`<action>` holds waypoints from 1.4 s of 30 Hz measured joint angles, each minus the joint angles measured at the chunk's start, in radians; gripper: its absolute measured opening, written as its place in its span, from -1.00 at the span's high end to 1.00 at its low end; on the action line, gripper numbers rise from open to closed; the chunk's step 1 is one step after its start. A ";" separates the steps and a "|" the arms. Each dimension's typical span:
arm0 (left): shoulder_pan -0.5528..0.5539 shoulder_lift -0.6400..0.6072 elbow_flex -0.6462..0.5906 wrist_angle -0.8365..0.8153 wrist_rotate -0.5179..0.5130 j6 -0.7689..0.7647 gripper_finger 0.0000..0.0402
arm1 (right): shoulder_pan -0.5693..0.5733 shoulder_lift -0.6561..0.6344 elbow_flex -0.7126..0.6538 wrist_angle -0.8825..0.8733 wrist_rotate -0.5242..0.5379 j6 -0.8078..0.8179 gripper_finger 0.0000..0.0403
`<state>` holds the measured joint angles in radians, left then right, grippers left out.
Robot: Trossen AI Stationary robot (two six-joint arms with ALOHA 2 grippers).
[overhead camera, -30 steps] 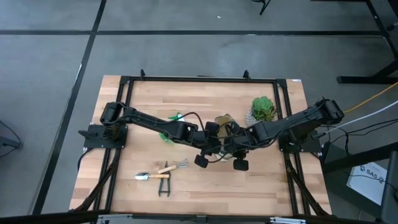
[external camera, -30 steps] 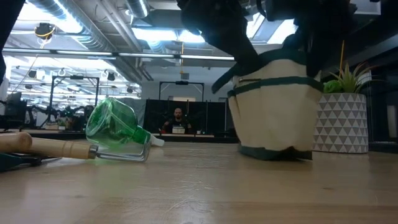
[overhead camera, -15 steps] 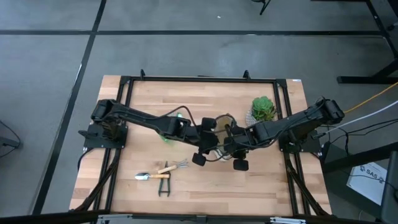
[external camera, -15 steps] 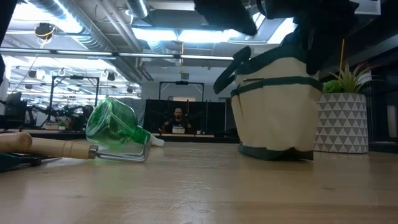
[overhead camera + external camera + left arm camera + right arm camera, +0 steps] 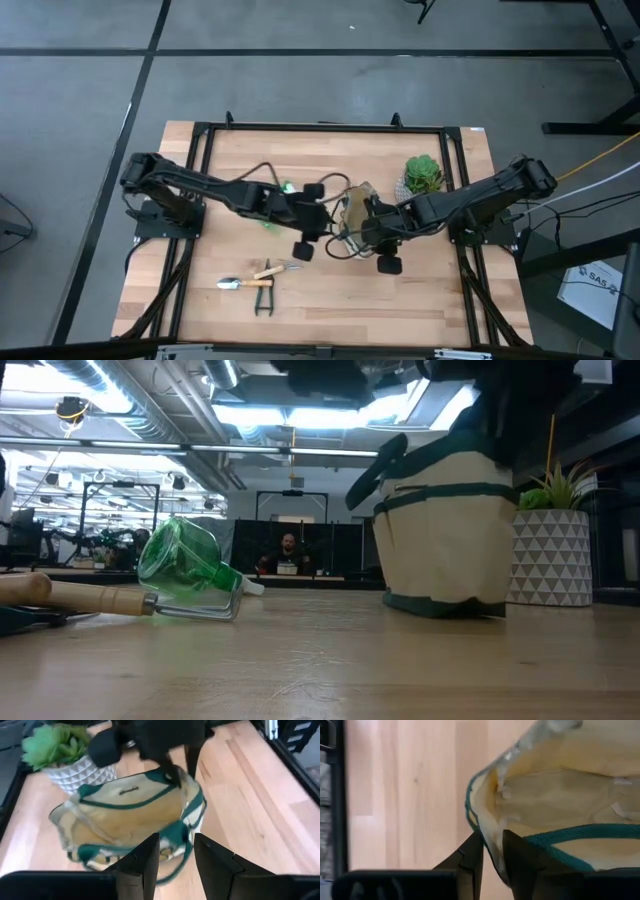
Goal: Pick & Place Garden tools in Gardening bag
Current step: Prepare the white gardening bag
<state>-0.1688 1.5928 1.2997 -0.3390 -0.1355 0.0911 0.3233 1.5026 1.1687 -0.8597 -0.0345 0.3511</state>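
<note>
The beige gardening bag [image 5: 352,208] with green trim stands upright and open at the table's middle; it also shows in the low view [image 5: 445,525]. My right gripper [image 5: 364,228] is shut on its rim. My left gripper [image 5: 322,215] is open and empty, just left of the bag; in the left wrist view its fingers [image 5: 150,857] point at the bag [image 5: 135,815]. The green spray bottle [image 5: 273,206] lies on its side under my left arm. The trowel [image 5: 232,283], hand rake [image 5: 282,267] and shears [image 5: 263,298] lie near the front left. My right gripper pinches the bag's top rim [image 5: 492,832] on the side toward the table's right, one finger outside and one over the inside. The fingers come from above, slanting from the right. The bag stands upright with its bottom [image 5: 440,603] on the table.
A green plant in a white patterned pot [image 5: 422,177] stands just right of and behind the bag. The bag's dark loop handle [image 5: 375,465] sticks out toward the left. Bare wood lies at the table's front right [image 5: 400,310].
My left gripper has drawn back from the bag toward the table's left edge. The bag stays upright in my right gripper's hold.
</note>
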 joint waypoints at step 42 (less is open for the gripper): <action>-0.036 -1.246 -0.934 0.323 -0.031 0.011 0.41 | -0.003 -0.032 0.000 0.086 -0.029 -0.026 0.62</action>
<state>-0.2053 0.3467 0.3659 -0.0160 -0.1662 0.1025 0.3202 1.4708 1.1683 -0.7734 -0.0635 0.3256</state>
